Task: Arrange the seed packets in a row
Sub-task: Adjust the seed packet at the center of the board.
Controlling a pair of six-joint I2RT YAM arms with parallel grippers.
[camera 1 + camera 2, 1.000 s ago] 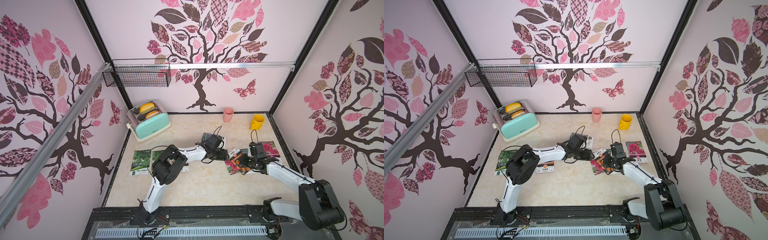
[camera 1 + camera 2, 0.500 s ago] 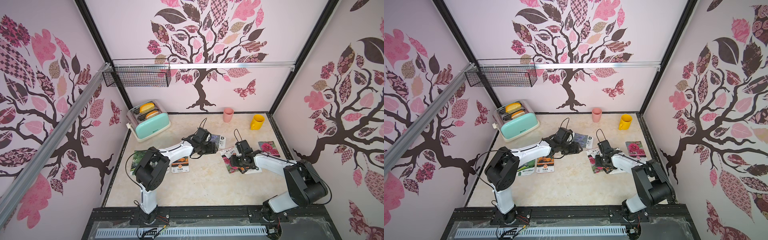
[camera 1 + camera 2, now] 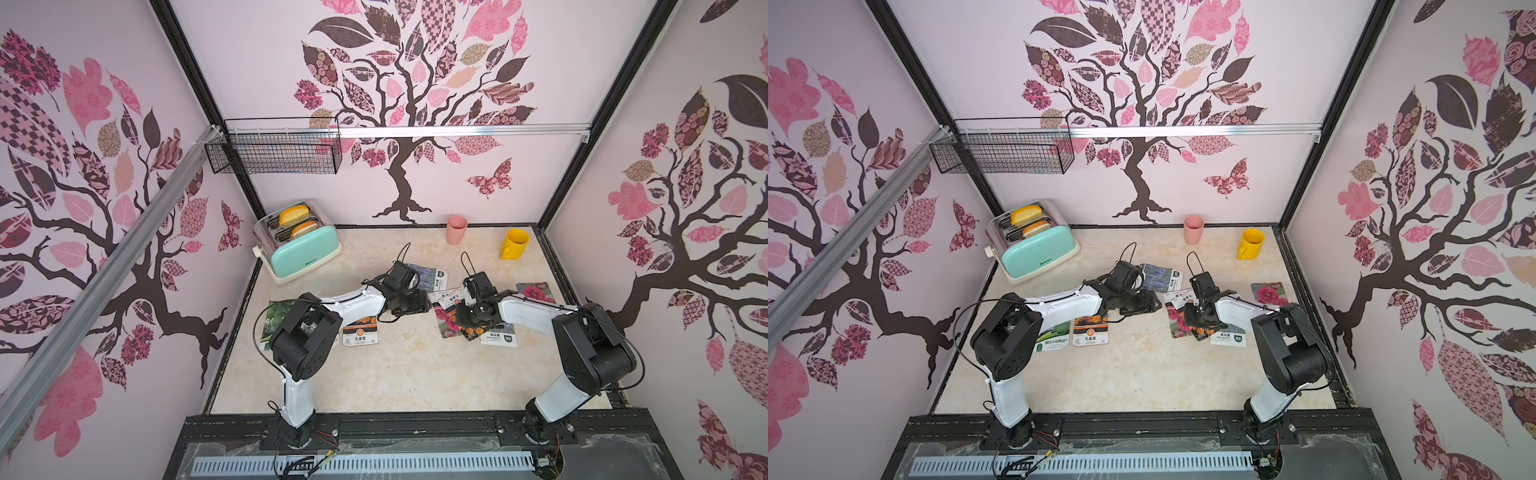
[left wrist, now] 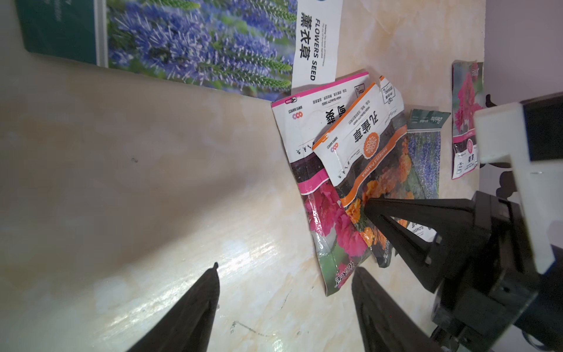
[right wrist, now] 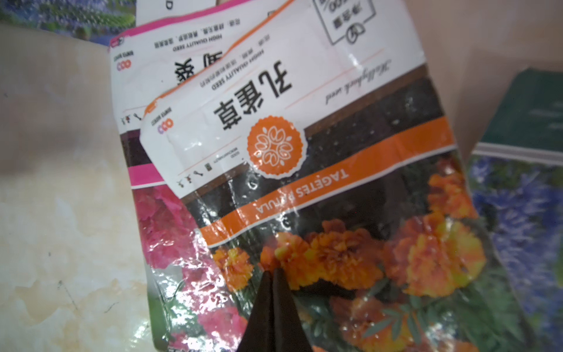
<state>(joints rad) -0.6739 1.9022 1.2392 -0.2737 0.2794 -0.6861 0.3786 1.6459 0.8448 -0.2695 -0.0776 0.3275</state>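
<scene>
Several seed packets lie on the marble table (image 3: pixel 395 374). An overlapping pile holds a magenta-flower packet (image 5: pixel 170 225), an orange marigold packet (image 5: pixel 335 183) on top, and a lavender packet (image 5: pixel 518 213) underneath. My right gripper (image 5: pixel 272 271) is shut, its tips against the marigold packet; whether they pinch the foil I cannot tell. My left gripper (image 4: pixel 286 268) is open over bare table beside the pile's magenta corner. Another lavender packet (image 3: pixel 428 276) lies behind it. A magenta packet (image 3: pixel 536 292) lies far right. A marigold packet (image 3: pixel 360 331) and green gourd packets (image 3: pixel 276 316) lie left.
A mint toaster (image 3: pixel 299 245) with toast stands at the back left. A pink cup (image 3: pixel 457 229) and a yellow mug (image 3: pixel 514 243) stand at the back. A wire basket (image 3: pixel 274 151) hangs on the wall. The two grippers are close together mid-table.
My right gripper has moved left over the pile and has gone from partly open to shut on top of the marigold packet. The left gripper stays open, and has moved left and a little up.
</scene>
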